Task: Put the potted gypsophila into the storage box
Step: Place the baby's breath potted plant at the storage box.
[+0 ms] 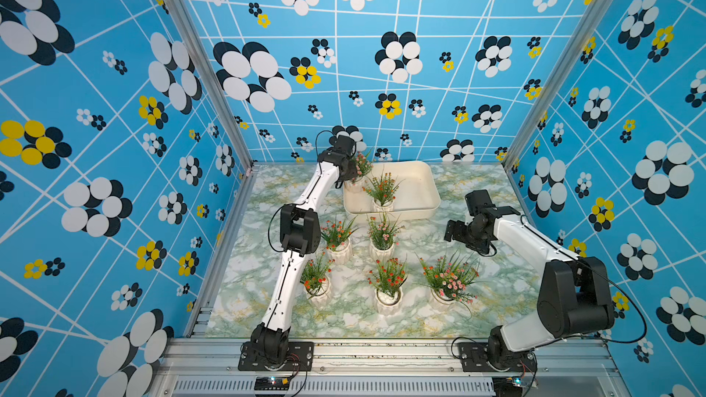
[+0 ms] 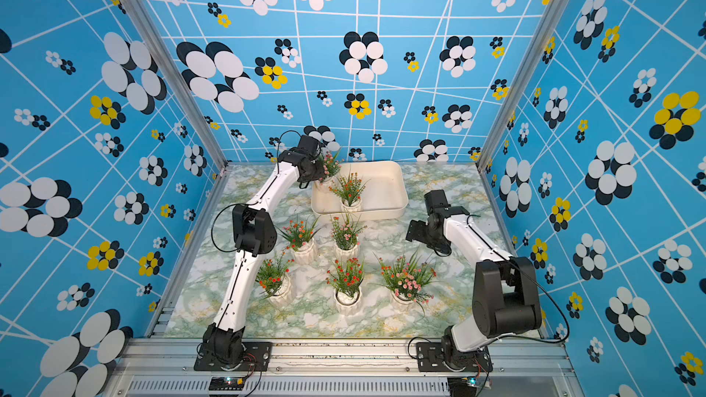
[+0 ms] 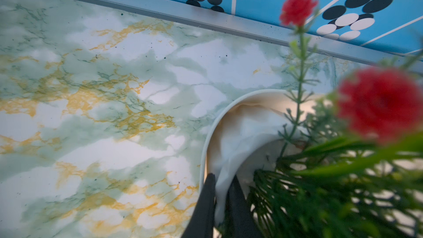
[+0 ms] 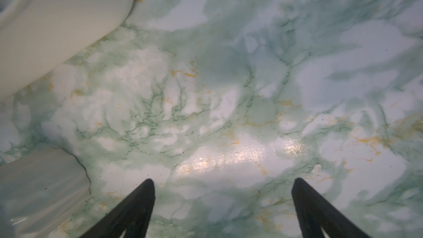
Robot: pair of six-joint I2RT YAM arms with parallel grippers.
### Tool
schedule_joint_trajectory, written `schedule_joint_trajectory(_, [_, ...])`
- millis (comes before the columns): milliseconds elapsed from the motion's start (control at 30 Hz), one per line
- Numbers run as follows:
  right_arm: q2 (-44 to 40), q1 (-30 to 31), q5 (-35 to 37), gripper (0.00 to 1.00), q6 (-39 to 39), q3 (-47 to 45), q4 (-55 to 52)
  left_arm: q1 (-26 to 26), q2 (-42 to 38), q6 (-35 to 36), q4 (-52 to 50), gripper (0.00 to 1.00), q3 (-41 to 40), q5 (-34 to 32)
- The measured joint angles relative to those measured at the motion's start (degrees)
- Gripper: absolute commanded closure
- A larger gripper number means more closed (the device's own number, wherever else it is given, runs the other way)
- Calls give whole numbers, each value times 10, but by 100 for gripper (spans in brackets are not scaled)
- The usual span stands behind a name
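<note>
Left wrist view gives me the grip: my left end effector (image 3: 223, 177) is clamped on the wall of a white ribbed pot of red-flowered gypsophila (image 3: 240, 133). One finger sits inside the rim and one outside, a hold I judge was chosen to keep the stems out of the pinch. In both top views that pot sits at the far left corner of the shallow cream-white plastic storage box (image 1: 405, 215), inside its rim. That spot is probably picked because a second potted plant (image 1: 382, 206) already stands against the near wall. Foliage hides the base, so I cannot say for sure that it rests on the box floor. I would ease it down before letting go, since a tilted pot could tip.

My right end effector (image 4: 222, 182) hangs with its jaws wide apart and empty over the green-veined marble bench (image 1: 458, 181), just beside the box. I take that as parked clear of the left arm. Five more pots (image 1: 387, 301) wait on the bench.
</note>
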Motion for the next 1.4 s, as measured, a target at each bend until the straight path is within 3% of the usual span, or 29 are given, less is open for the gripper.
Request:
schedule_joint_trajectory(133, [0, 0, 0, 4, 0, 2, 0, 1, 2, -2, 10, 83, 0, 3])
schedule_joint_trajectory(367, [9, 0, -1, 4, 0, 2, 0, 7, 2, -6, 29, 65, 0, 7])
schedule_joint_trajectory(567, [19, 0, -1, 4, 0, 12, 0, 7, 2, -11, 35, 36, 3, 17])
schedule_joint_trajectory(733, [21, 0, -3, 4, 0, 19, 0, 8, -2, -23, 30, 21, 6, -9])
schedule_joint_trajectory(800, [21, 0, -5, 4, 0, 19, 0, 12, -4, -26, 27, 21, 5, -18])
schedule_joint_trajectory(933, [21, 0, -11, 4, 0, 19, 0, 20, -19, -33, 28, 36, -3, -26])
schedule_joint_trajectory(1000, [21, 0, -12, 4, 0, 19, 0, 22, -30, -33, 28, 40, -11, -27])
schedule_joint_trajectory(1200, [21, 0, -13, 4, 0, 19, 0, 23, -72, -34, 28, 40, -63, -35])
schedule_joint_trajectory(1400, [20, 0, -13, 4, -2, 31, -9, 26, -143, -34, 46, 37, -178, -42])
